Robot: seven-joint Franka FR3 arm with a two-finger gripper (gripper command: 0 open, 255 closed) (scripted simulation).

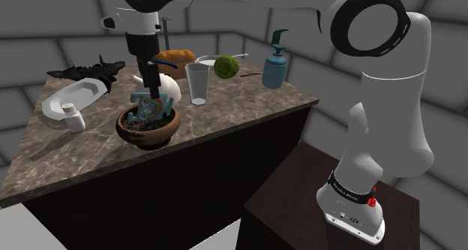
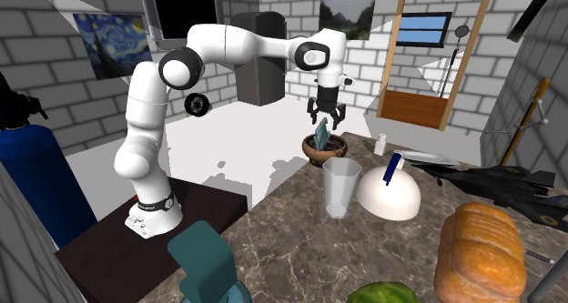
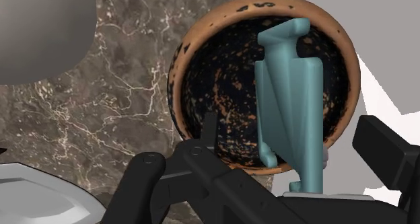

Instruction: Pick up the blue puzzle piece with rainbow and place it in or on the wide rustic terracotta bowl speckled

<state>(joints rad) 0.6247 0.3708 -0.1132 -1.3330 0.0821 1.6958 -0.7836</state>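
Standing on edge, the teal-blue puzzle piece (image 3: 293,101) sits inside the speckled terracotta bowl (image 3: 222,75) on the marble tabletop (image 1: 240,121). The tool (image 2: 328,119) hangs just above it, fingers spread wide and clear of the piece.

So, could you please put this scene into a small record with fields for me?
surface: brown marbled countertop
target: round speckled terracotta bowl, dark inside
piece: teal-blue puzzle piece, standing on edge inside the bowl
hand: black two-finger hand, just above the bowl, fingers apart, not touching the piece
neighbours: clear glass tumbler; small white bottle
task state: piece in bowl, not held
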